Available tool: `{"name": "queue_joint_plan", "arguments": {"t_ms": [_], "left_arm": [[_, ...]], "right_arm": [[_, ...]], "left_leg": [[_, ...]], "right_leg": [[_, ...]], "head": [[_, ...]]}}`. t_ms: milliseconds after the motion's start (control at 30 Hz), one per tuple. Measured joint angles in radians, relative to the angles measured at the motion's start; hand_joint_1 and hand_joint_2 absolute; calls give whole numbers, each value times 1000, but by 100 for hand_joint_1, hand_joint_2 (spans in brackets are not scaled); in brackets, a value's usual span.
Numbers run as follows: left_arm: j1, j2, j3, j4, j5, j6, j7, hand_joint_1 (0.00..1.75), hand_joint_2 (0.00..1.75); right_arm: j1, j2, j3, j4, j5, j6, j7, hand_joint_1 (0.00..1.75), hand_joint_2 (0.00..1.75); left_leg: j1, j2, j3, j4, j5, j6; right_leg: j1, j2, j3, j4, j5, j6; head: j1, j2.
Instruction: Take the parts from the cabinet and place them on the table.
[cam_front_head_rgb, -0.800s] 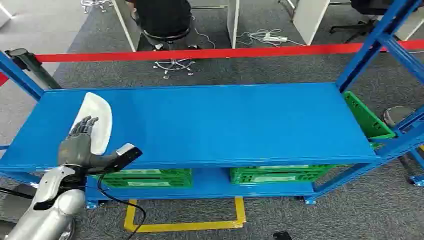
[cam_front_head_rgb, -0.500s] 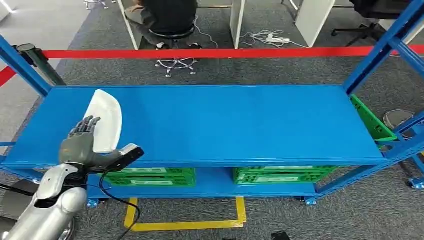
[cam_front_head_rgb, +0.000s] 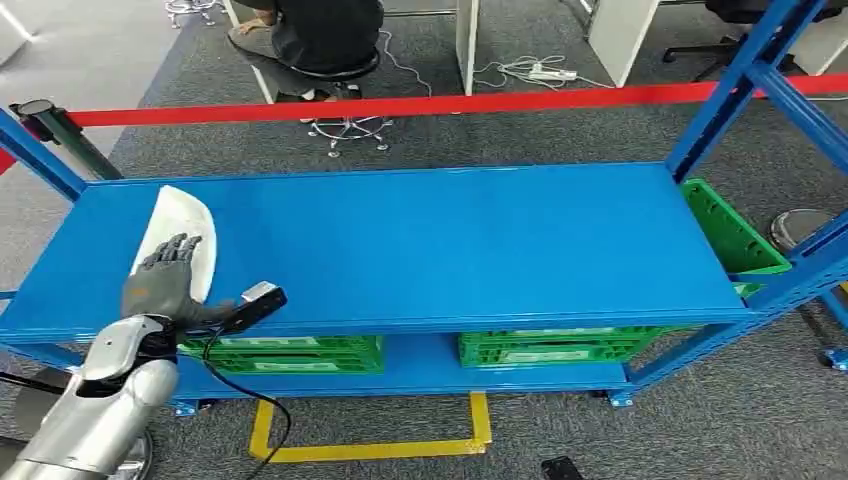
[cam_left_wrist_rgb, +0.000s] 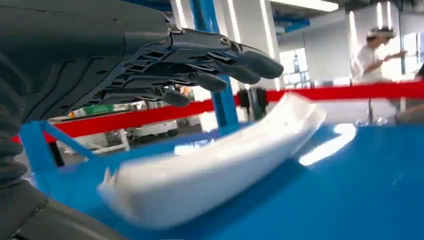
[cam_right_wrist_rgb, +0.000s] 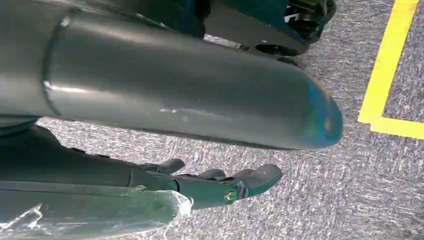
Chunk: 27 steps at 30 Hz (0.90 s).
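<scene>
The left hand (cam_front_head_rgb: 160, 285) is at the left front part of the blue shelf top (cam_front_head_rgb: 420, 250), above the near end of the white part (cam_front_head_rgb: 180, 235). Its fingers (cam_left_wrist_rgb: 220, 60) are stretched out and a little apart, and they hold nothing. In the left wrist view there is a clear gap between the fingers and the white part (cam_left_wrist_rgb: 215, 165) under them, so the hand is over the part and does not touch it there; if the palm touches the near end, I cannot tell, because this end is blurred. The white part is a long, curved, shell-like piece. It lies flat on the shelf top near the left edge, and its far end points away from the robot.

The right hand (cam_right_wrist_rgb: 220, 187) hangs down beside the robot's body over the grey carpet (cam_right_wrist_rgb: 310, 200). Its fingers are straight and slightly apart, and nothing is in them. A yellow floor line (cam_right_wrist_rgb: 390, 65) runs on the carpet near it.

Under the blue shelf top, on the lower level, stand green crates (cam_front_head_rgb: 550, 348), and one more green crate (cam_front_head_rgb: 730, 230) is at the right end of the rack. Behind the rack a red barrier tape (cam_front_head_rgb: 400, 106) goes across, and behind it a person sits on a chair (cam_front_head_rgb: 320, 40).
</scene>
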Motion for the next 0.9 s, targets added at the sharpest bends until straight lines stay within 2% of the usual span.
{"name": "queue_joint_plan", "arguments": {"t_ms": [33,67,133,167,200,300,367,400,467,500,533,567,600,633,667,700,733,800,833,867,900], "left_arm": [[-1,-1,0,11,0,-4,0,0,175],[-5,-3,0,24,0,-8,0,0,175],[-18,-7,-1,41,0,-10,0,0,175],[-28,-8,-2,53,0,-11,0,0,175],[-37,-10,-2,66,-1,-13,1,0,175],[-43,-11,-2,89,-2,-14,5,0,175],[-51,-16,-2,94,-5,-15,5,0,175],[-56,-18,-2,101,-5,-14,5,0,175],[-58,-21,-2,109,-5,-15,5,0,175],[-60,-22,-2,113,-7,-14,7,0,175],[-62,-23,-2,119,-12,-12,14,0,175],[-65,-23,-2,124,-19,-10,20,0,175],[-69,-22,-2,132,-25,-8,26,0,175],[-74,-22,-2,136,-30,-8,31,0,175],[-78,-22,-2,141,-37,-8,37,0,175],[-81,-19,-1,145,-41,-8,40,0,175],[-85,-13,0,152,-45,-8,42,0,175],[-89,-10,2,162,-62,-8,54,3,175],[-90,-8,7,165,-69,-7,58,21,175],[-90,-5,11,169,-72,-8,60,145,175],[-91,0,14,174,-72,-10,61,175,175]], "right_arm": [[0,0,0,0,0,0,0,0,0],[-1,0,-1,0,1,3,0,0,0],[-4,0,-1,0,2,4,0,0,0],[-6,1,-1,0,3,5,0,0,0],[-10,1,-1,0,3,5,0,0,0],[-10,2,-1,0,5,8,0,0,0],[-11,2,-1,0,5,8,0,0,0],[-13,2,-1,0,5,8,0,0,0],[-12,2,-1,0,5,8,0,0,0],[-10,2,-1,0,5,8,0,0,0],[-9,2,-1,0,7,11,0,0,0],[-9,2,-1,0,8,13,0,0,0],[-11,2,-1,0,10,14,0,0,0],[-13,2,-1,0,11,15,-1,0,0],[-15,2,-1,0,11,16,-2,0,0],[-19,2,-1,0,12,17,-3,0,0],[-21,2,-1,0,13,18,-5,0,0],[-18,2,-1,1,14,20,-8,0,0],[-18,2,-1,1,14,20,-10,0,0],[-19,2,-1,1,14,21,-13,0,0],[-20,2,-1,1,14,21,-15,0,0]], "left_leg": [[0,0,0,-3,16,1],[0,0,15,-39,51,3],[0,0,93,-203,147,10],[0,0,124,-271,159,15],[-5,0,135,-292,153,16],[-8,-1,129,-295,149,27],[1,0,136,-308,156,38],[2,1,136,-308,156,45],[0,2,135,-307,156,48],[-1,2,134,-307,156,49],[-1,2,135,-307,156,49],[-1,1,136,-307,156,49],[-1,0,137,-307,156,49],[-1,0,140,-307,155,47],[-1,0,141,-307,154,44],[-10,-1,137,-302,151,37],[-9,-1,134,-303,155,31],[-6,-1,135,-305,159,23],[-6,-1,135,-304,156,19],[-3,-1,132,-293,141,12],[-3,0,115,-257,111,7]], "right_leg": [[0,1,1,0,0,0],[1,2,2,0,0,0],[1,3,6,0,-1,1],[1,3,6,0,-2,3],[8,3,0,7,-3,9],[4,2,-5,1,3,23],[5,3,-13,13,-10,32],[4,1,-42,74,-50,37],[-1,0,-119,239,-123,44],[-2,0,-151,304,-142,47],[-2,0,-160,320,-137,48],[-2,0,-150,297,-116,48],[-2,0,-112,220,-70,46],[-2,0,-60,120,-24,43],[-3,-2,-11,30,5,40],[1,-2,10,-2,-11,37],[-1,0,6,0,-5,30],[3,2,4,3,-4,25],[0,2,6,-4,0,16],[-3,1,8,-7,5,9],[-3,1,7,-7,5,5]], "head": [[1,0],[0,0],[0,0],[1,0],[1,0],[1,0],[2,0],[9,0],[7,0],[10,0],[8,0],[10,0],[9,0],[9,0],[10,0],[10,0],[5,0],[7,0],[8,0],[6,0],[0,0]]}}
